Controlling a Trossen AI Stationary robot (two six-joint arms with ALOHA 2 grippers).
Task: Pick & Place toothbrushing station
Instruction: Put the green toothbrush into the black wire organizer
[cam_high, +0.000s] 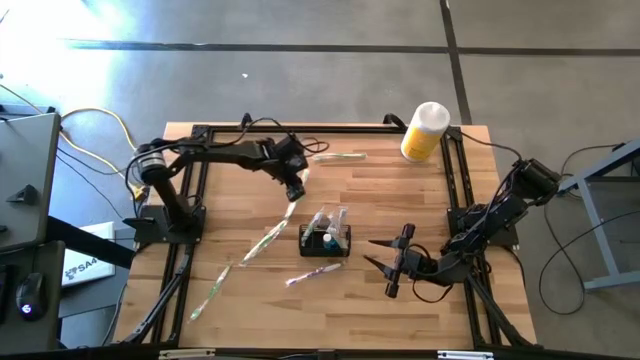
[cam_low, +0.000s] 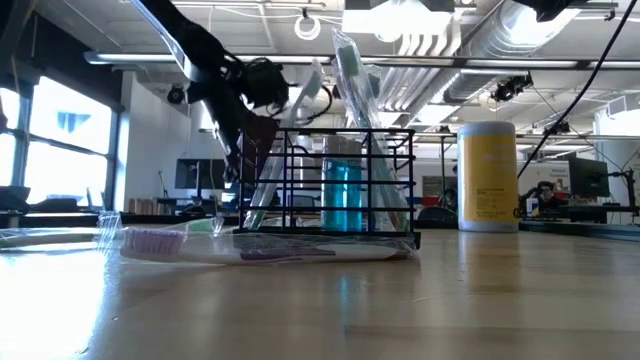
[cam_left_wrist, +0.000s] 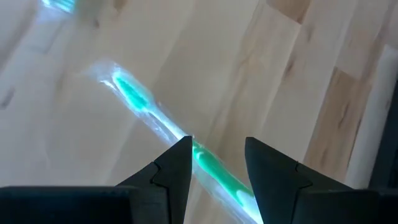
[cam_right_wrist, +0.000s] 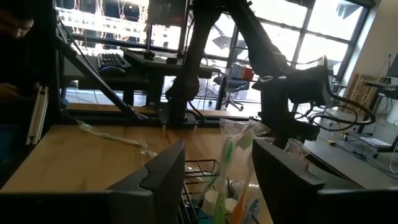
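Note:
The black wire organiser (cam_high: 325, 238) stands on the table's middle and holds a teal tube and clear-wrapped toothbrushes; it also shows in the low view (cam_low: 345, 180) and the right wrist view (cam_right_wrist: 198, 169). My right gripper (cam_high: 372, 252) is open, well above the table just right of the organiser and pointing at it (cam_right_wrist: 217, 162). My left gripper (cam_high: 294, 192) is open above the table, just far-left of the organiser. In the left wrist view its fingers (cam_left_wrist: 217, 146) stand on either side of a green clear-wrapped toothbrush (cam_left_wrist: 134, 96), which runs toward the near left (cam_high: 268, 238). My left gripper: the green wrapped toothbrush's handle (cam_left_wrist: 208, 163) passes through the open gap beside one fingertip (cam_left_wrist: 183, 152). I cannot tell whether that finger touches it.
A yellow bottle with a white cap (cam_high: 425, 130) stands at the far right. Wrapped toothbrushes lie in front of the organiser (cam_high: 318, 272), at the near left (cam_high: 215, 290) and near the far edge (cam_high: 340, 157). Black frame rails run along the table's sides.

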